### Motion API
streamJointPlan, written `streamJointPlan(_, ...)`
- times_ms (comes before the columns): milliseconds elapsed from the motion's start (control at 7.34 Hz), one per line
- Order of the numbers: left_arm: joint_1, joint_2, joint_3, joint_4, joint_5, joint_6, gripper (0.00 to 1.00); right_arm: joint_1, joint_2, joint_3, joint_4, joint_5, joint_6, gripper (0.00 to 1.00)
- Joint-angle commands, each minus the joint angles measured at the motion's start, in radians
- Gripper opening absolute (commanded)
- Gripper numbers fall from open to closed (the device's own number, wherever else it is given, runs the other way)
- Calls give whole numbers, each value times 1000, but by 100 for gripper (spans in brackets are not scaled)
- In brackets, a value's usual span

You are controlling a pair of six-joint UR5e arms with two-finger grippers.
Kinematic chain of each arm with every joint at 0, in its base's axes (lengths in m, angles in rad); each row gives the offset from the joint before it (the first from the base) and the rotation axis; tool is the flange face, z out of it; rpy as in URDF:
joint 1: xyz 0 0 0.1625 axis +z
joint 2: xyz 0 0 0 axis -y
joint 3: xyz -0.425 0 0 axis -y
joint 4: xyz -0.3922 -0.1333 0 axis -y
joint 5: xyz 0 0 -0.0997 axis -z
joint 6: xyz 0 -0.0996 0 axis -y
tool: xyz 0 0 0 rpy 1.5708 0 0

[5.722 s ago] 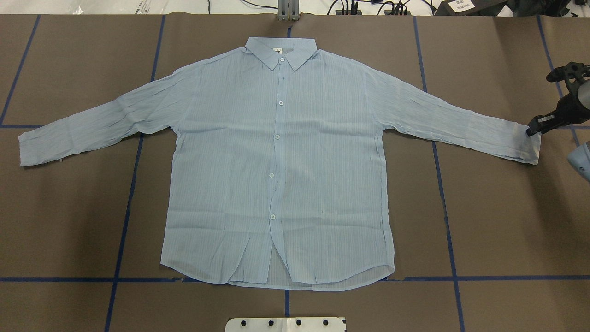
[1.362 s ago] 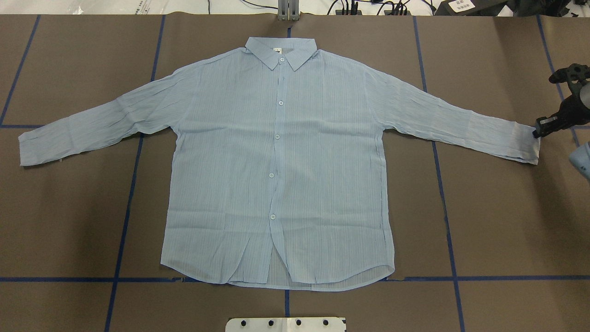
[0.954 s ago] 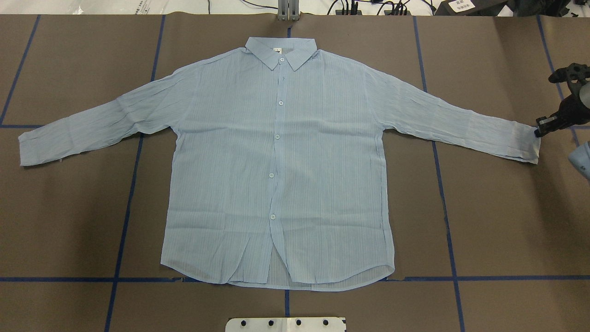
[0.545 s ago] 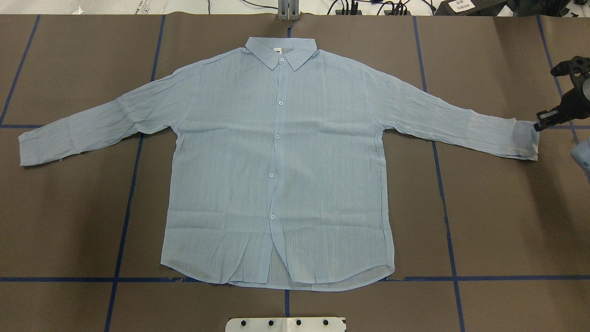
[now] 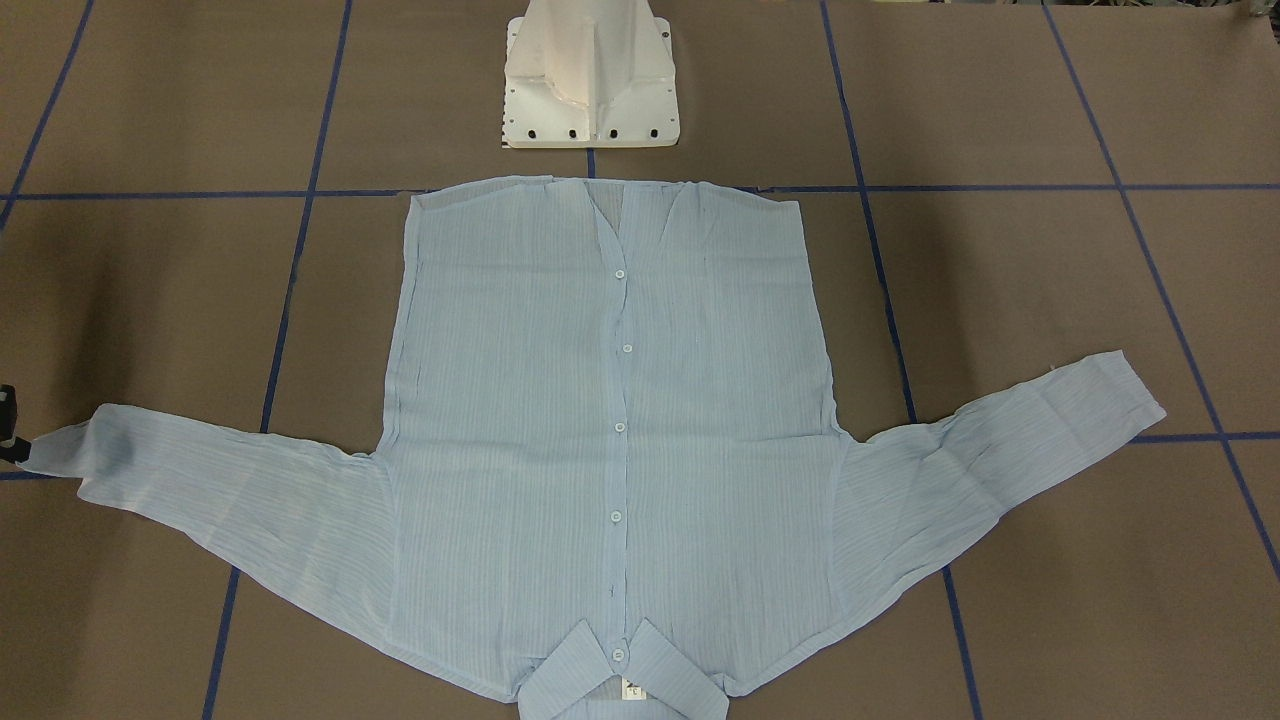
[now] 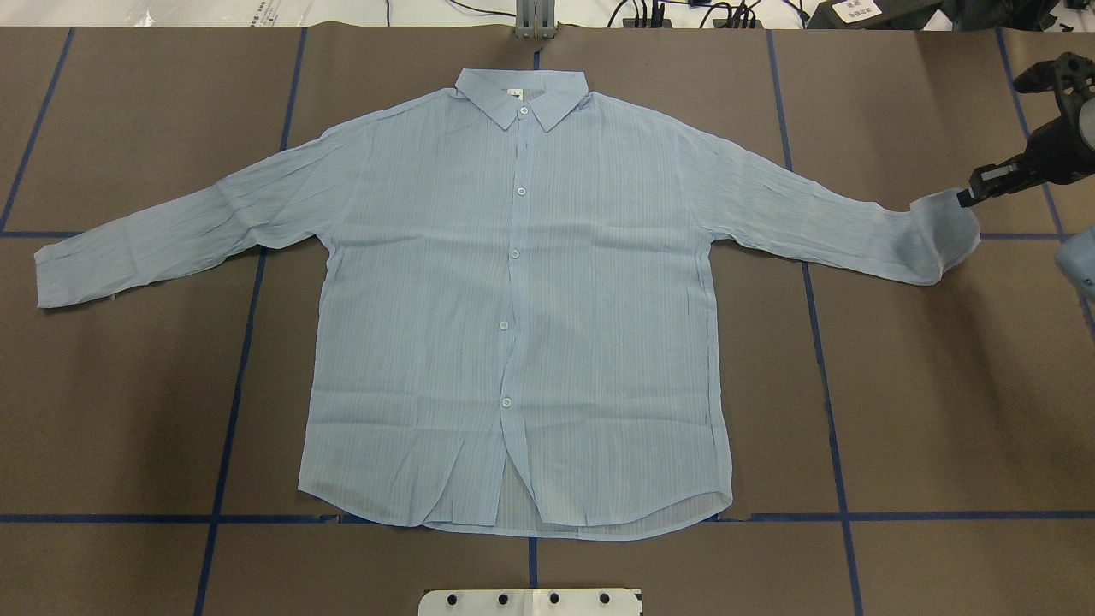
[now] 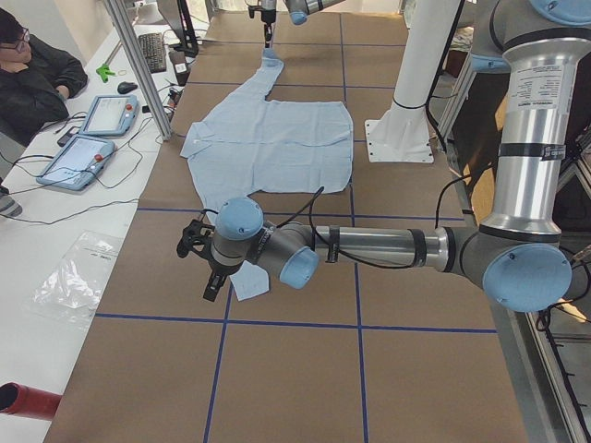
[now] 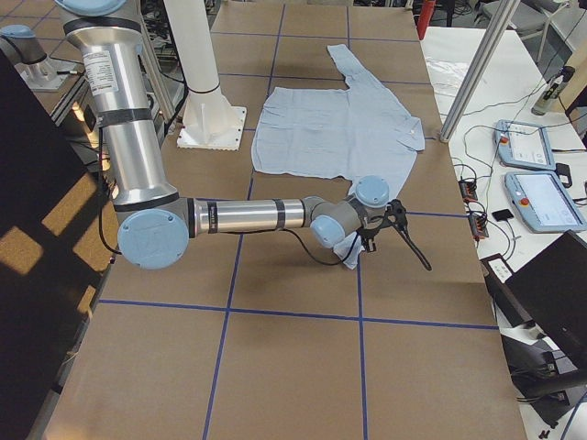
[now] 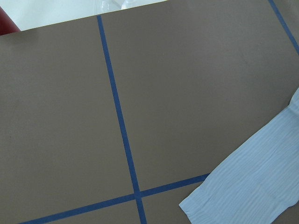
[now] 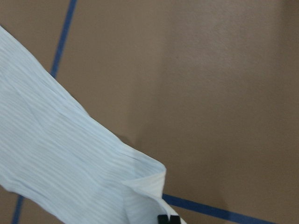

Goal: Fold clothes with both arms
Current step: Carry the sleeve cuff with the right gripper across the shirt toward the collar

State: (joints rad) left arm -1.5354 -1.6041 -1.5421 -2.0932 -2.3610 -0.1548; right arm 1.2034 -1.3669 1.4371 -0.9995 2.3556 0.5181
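The clothes are one light blue striped shirt (image 6: 513, 299), spread flat and buttoned, collar at the far side. My right gripper (image 6: 971, 195) is shut on the right sleeve's cuff (image 6: 945, 227) and holds it curled up off the table. That gripper shows at the left edge of the front-facing view (image 5: 8, 440), and its tips show at the bottom of the right wrist view (image 10: 168, 218). The left sleeve (image 6: 154, 235) lies flat. My left gripper (image 7: 209, 284) hovers beside the left cuff (image 7: 249, 284). Whether it is open or shut I cannot tell.
Brown paper with blue tape lines (image 6: 244, 342) covers the table. The white pedestal base (image 5: 590, 90) stands at the near edge behind the shirt's hem. A person (image 7: 28, 74) sits at a side desk with two tablets (image 7: 92, 138) and cables.
My right gripper has risen and moved inward and toward the far side with the right cuff. The cuff has come off the table and curled over. The rest of the shirt has not moved.
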Motion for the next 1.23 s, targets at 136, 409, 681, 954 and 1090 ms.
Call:
streamJointPlan(136, 0, 6, 31, 1, 0, 9, 100, -180, 102, 179, 4, -71, 384, 0)
streamJointPlan(409, 1, 0, 77, -20, 0, 12, 100, -383, 239, 165, -11, -299, 471, 0)
streamJointPlan(681, 0, -3, 163, -109, 0, 11, 100, -424, 389, 96, -14, -364, 514, 0)
streamJointPlan(954, 0, -3, 166, -119, 0, 6, 100, -426, 585, -77, -10, -366, 540, 0)
streamJointPlan(1090, 0, -3, 166, -120, 0, 6, 100, -430, 717, -228, -7, -366, 540, 0)
